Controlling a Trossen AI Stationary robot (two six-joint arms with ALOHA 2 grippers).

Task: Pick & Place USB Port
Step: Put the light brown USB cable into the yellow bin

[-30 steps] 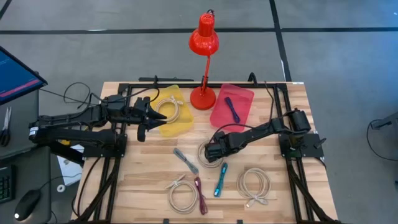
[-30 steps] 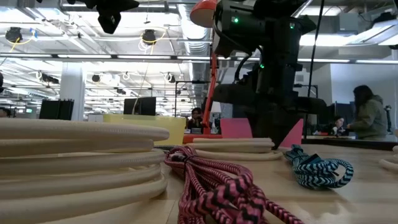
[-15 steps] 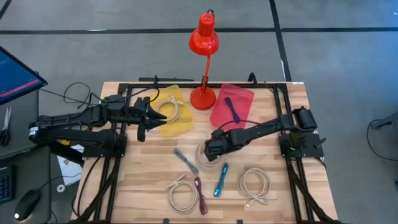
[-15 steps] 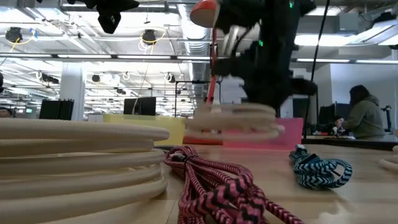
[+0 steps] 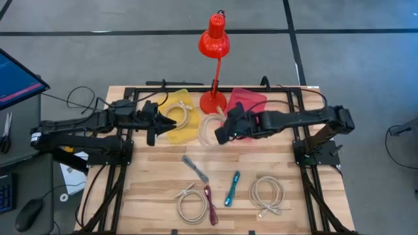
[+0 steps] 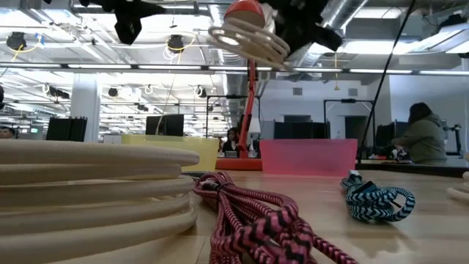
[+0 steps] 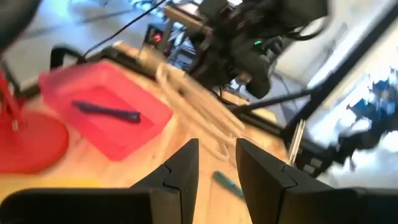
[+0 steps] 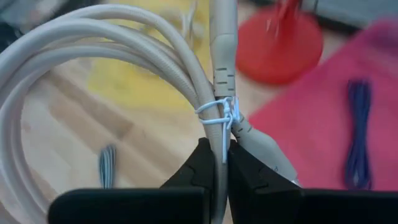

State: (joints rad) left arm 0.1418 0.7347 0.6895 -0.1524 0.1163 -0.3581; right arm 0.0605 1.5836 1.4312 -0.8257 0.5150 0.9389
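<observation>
An open-plan lab or workshop: exposed ceiling ducts (image 6: 344, 11) and strip lights overhead, rows of monitors (image 6: 165, 125) on desks, people (image 6: 429, 139) seated at 3 o'clock, grey carpet (image 5: 366, 59) around the framed wooden table (image 5: 157, 176).

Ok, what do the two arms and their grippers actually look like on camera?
Both arms are dark, jointed and slim, with black cables trailing at their bases. The left gripper and right gripper each end in two black, angular fingers. A small green light shows on the right arm's wrist.
</observation>
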